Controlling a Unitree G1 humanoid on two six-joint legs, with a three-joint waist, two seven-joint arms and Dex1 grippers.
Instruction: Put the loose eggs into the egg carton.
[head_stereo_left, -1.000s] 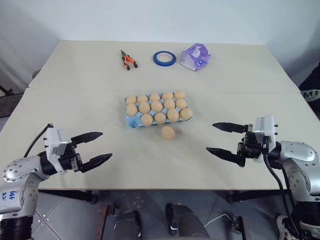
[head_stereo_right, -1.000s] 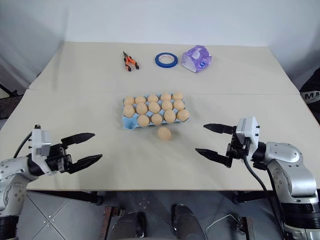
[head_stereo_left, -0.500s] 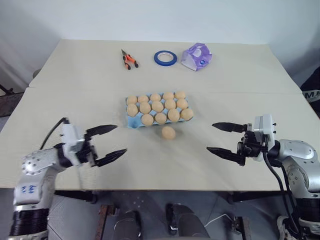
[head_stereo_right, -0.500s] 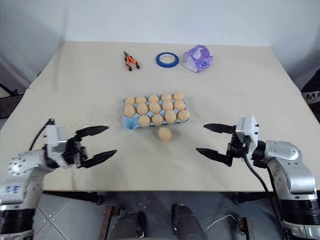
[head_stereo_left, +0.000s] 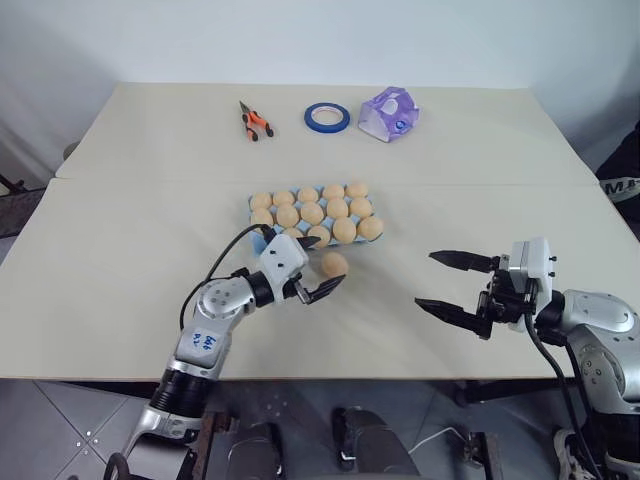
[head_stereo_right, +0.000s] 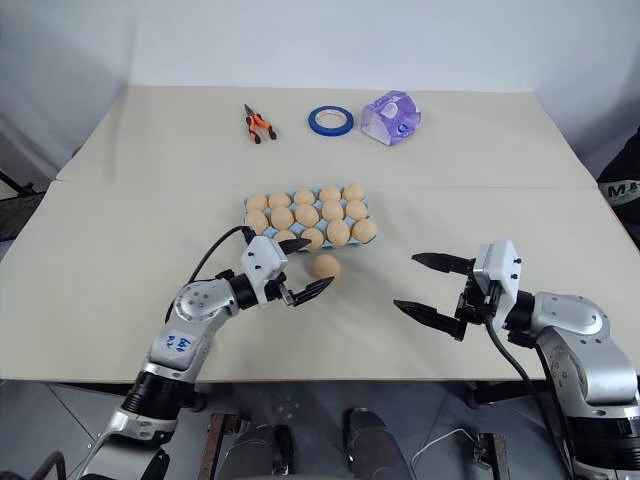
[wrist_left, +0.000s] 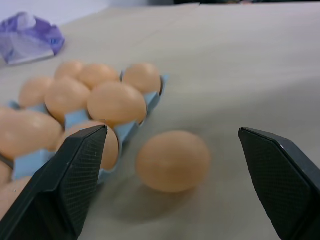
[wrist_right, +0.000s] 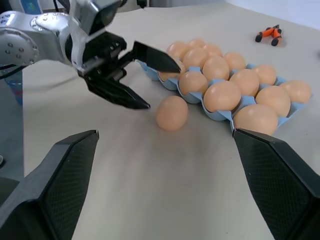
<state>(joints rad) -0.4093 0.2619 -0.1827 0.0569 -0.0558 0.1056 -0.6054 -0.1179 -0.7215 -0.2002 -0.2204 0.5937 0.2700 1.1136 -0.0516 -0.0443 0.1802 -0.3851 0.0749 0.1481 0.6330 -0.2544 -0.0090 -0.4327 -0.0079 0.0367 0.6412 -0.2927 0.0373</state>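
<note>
One loose egg (head_stereo_left: 334, 264) lies on the table (head_stereo_left: 120, 260), just off the near long side of the egg carton (head_stereo_left: 258, 243) and apart from it, around the middle of the surface. The carton sits a little farther from the near edge, all its cups but one filled with eggs of the same look.

The left gripper (head_stereo_left: 322, 271) reaches in from the left side with its two black fingers spread wide and nothing between them. Its fingertips are just beside the egg, on the egg's left; one finger (head_stereo_left: 325, 289) ends in front of the egg's near side, the other lies against the carton's near edge. In the left wrist view the egg (wrist_left: 172, 160) lies ahead in the gap between the fingers, not touched by either.

The right gripper (head_stereo_left: 446, 283) hangs over the table toward the right part of the near edge, well apart from the egg, fingers wide and holding nothing.

Along the far edge lie orange-handled pliers (head_stereo_left: 254, 120), a blue tape roll (head_stereo_left: 327, 117) and a purple tissue pack (head_stereo_left: 390, 113).
</note>
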